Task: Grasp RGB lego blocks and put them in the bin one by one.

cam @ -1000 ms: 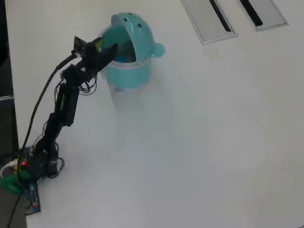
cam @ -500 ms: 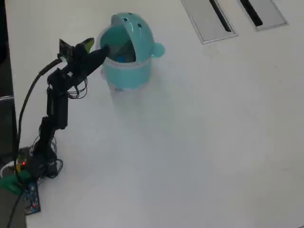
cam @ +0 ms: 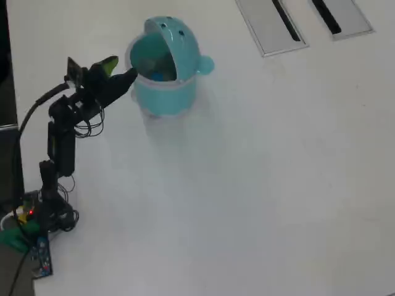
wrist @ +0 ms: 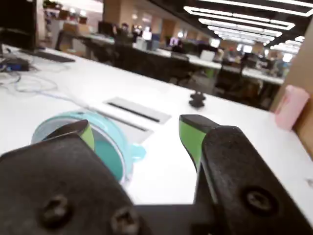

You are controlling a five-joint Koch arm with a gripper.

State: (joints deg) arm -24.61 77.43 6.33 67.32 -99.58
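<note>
The teal bin stands at the upper left of the table in the overhead view, its domed lid tipped up and its mouth facing left. A small blue lego block shows inside it. My gripper hangs just left of the bin's mouth, outside it, open and empty. In the wrist view my gripper has its green pads spread wide with nothing between them. The bin lies below the left finger. No other lego blocks show.
Two flat grey panels lie in the table at the top right. One panel appears beyond the bin in the wrist view. My arm's base sits at the table's left edge.
My arm has drawn back to the left. The gripper that was reaching into the bin's mouth now sits outside it, still open.
</note>
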